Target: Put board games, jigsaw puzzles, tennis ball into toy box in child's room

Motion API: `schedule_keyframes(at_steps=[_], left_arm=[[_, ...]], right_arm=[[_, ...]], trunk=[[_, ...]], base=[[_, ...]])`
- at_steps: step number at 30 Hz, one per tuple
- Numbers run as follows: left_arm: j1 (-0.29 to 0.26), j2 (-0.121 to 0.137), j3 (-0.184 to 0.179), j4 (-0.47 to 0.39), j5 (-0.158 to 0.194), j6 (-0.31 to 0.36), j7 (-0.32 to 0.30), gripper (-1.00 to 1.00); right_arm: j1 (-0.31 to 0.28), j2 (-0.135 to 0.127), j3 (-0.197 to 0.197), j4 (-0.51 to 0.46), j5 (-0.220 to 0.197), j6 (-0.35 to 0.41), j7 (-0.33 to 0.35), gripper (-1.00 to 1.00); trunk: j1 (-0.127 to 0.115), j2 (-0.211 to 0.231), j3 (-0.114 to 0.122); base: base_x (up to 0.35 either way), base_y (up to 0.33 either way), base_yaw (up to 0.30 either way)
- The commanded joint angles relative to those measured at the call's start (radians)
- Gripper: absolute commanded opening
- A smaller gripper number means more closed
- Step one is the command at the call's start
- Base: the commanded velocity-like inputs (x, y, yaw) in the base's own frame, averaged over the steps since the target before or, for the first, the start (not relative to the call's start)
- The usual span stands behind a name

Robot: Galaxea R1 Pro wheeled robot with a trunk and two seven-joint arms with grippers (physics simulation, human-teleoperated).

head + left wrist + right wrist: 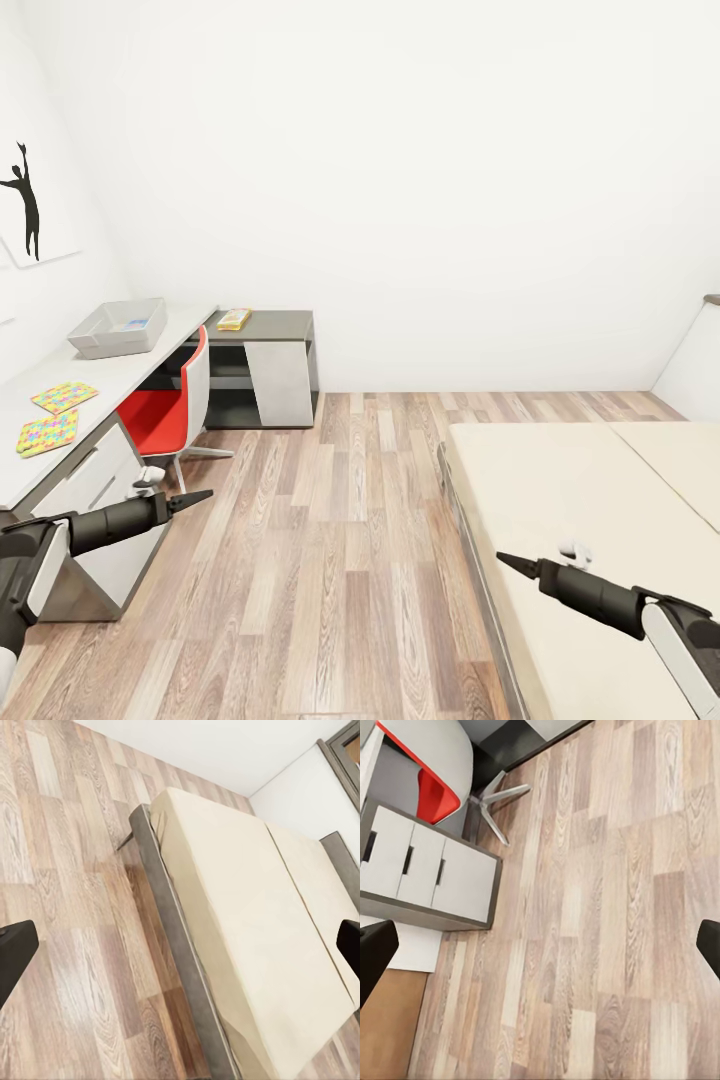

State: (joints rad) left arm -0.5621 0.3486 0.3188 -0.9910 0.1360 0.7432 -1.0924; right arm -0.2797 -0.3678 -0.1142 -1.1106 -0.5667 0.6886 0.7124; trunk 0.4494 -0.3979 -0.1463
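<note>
The grey toy box (117, 327) stands on the pale grey table (130, 370) at the left, with a flat blue printed thing inside it. Two multicoloured jigsaw puzzles (64, 396) (47, 433) lie nearer me on the same table. A yellow and white board game (235, 318) rests on the lower dark grey section. The tennis ball is out of view. On the right, the cream bed (580, 500) shows a bare top. My left gripper (205, 493) hovers open over the floor beside the desk drawers. My right gripper (503, 557) hangs open over the bed's near edge, holding nothing.
A red and white swivel chair (165, 410) is tucked against the table. White drawers (427, 866) sit under the desk. Wood plank floor (340, 540) runs between table and bed. The grey bed frame (176, 937) edges the mattress.
</note>
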Motion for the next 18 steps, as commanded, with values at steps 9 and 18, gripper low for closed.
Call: schedule_keyframes(at_steps=[9, 18], left_arm=[[-0.001, 0.001, 0.000, 0.000, 0.003, 0.007, -0.001, 1.00], [-0.001, 0.001, 0.000, 0.000, 0.003, 0.007, -0.001, 1.00]], right_arm=[[-0.001, 0.001, -0.002, 0.000, -0.004, 0.015, 0.001, 1.00], [-0.001, 0.003, -0.002, 0.000, -0.004, 0.021, 0.001, 1.00]], trunk=[[0.001, -0.002, -0.002], [0.001, -0.002, 0.000]], base=[[0.000, 0.000, 0.000], [0.000, 0.000, -0.068]])
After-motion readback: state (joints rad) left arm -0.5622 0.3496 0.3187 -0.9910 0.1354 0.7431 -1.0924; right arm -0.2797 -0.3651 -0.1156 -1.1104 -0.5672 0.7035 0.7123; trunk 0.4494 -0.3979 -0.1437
